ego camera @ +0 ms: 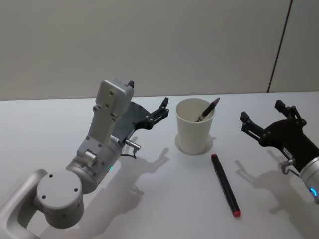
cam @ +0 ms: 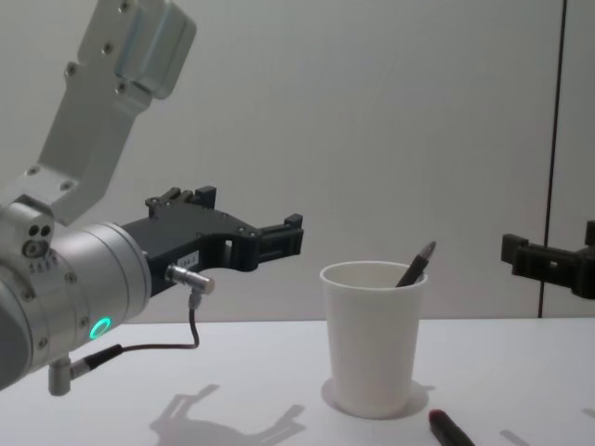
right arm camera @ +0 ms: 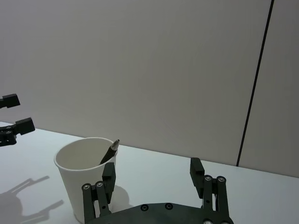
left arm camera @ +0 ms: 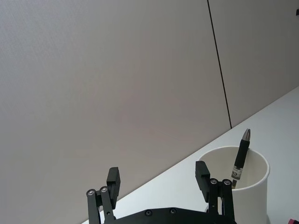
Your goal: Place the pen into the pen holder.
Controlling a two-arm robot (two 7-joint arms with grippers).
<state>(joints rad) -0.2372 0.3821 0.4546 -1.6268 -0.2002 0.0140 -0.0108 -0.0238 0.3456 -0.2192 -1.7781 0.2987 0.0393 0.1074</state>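
Two pens: dark pen [ego camera: 208,110] in the paper cup [ego camera: 193,137]; red-tipped pen [ego camera: 225,184] beside it on open desk [ego camera: 50,129]. Left gripper [left arm camera: 158,172], right gripper [ego camera: 261,110] flank the cup, fingers wide.

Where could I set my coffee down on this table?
Bare: the table's far left corner, and the near strip between the left arm and the lying pen. Crowded: round the cup, flanked by the left tool, right tool and that pen.

I read soft, even light from above; the table [ego camera: 50,129] shows bright; faint soft-edged shadows of the left gripper [ego camera: 147,94] and right gripper [ego camera: 260,110] lie on it toward me; the wall [ego camera: 149,40] is evenly lit.
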